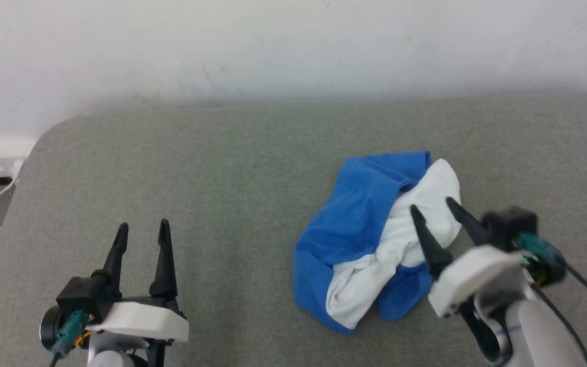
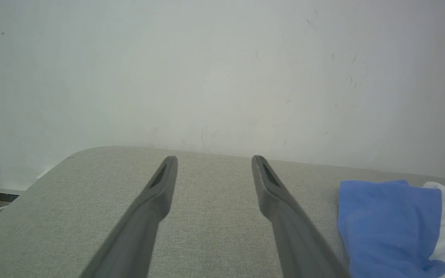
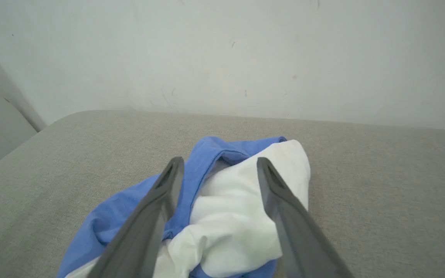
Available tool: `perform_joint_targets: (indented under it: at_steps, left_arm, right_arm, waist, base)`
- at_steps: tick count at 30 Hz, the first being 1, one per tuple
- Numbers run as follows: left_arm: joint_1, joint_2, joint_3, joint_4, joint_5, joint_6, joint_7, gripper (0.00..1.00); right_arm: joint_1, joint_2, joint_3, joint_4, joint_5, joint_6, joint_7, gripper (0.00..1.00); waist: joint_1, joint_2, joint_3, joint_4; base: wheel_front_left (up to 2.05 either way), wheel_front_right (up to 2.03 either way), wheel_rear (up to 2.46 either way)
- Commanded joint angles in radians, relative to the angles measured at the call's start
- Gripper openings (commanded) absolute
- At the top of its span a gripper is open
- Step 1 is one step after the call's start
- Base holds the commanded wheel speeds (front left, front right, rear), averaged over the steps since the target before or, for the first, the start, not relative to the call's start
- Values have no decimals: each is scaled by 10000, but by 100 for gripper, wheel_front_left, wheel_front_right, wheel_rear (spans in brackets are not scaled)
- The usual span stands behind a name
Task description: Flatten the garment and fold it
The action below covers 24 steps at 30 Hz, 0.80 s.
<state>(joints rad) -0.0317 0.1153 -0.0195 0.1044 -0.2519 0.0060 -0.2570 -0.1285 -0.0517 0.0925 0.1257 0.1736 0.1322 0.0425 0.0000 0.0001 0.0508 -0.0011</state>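
The garment (image 1: 370,239) lies crumpled in a blue-and-white heap on the grey padded surface, right of centre. My right gripper (image 1: 432,205) hovers over its white part, fingers spread and empty; the right wrist view shows the garment (image 3: 230,208) between and beneath the right gripper (image 3: 218,164). My left gripper (image 1: 143,226) stands open at the lower left, well apart from the cloth. In the left wrist view the left gripper (image 2: 214,161) points at bare fabric, with the garment (image 2: 392,220) off at the right edge.
The grey padded surface (image 1: 196,168) has a rounded far-left corner and ends at a white wall (image 1: 293,46). White cables and a socket strip (image 1: 3,153) lie on the floor beyond the left edge. Bare surface stretches left of the cloth.
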Motion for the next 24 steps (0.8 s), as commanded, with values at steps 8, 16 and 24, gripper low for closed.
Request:
perform_joint_targets:
  at_steps: [8, 16, 24]
  left_arm:
    - [-474, -305, 251, 106, 348, -438, -47, 100]
    - [-659, -472, 348, 311, 543, -675, -47, 100]
    - [-583, -545, 540, 462, 667, -784, -47, 100]
  right_arm:
    - [-2492, 15, 478, 2731, 1432, -15, 2177, 100]
    - [-3868, 15, 1977, 3617, 1843, -15, 1471, 0]
    - [-3477, 15, 5598, 2217, 3073, -15, 2046, 0]
  waist:
    - [0, -1, 474, 430]
    - [0, -1, 556, 663]
    - [0, -1, 358, 640]
  base:
    - [0, 0, 0]
    - [0, 0, 0]
    - [0, 0, 0]
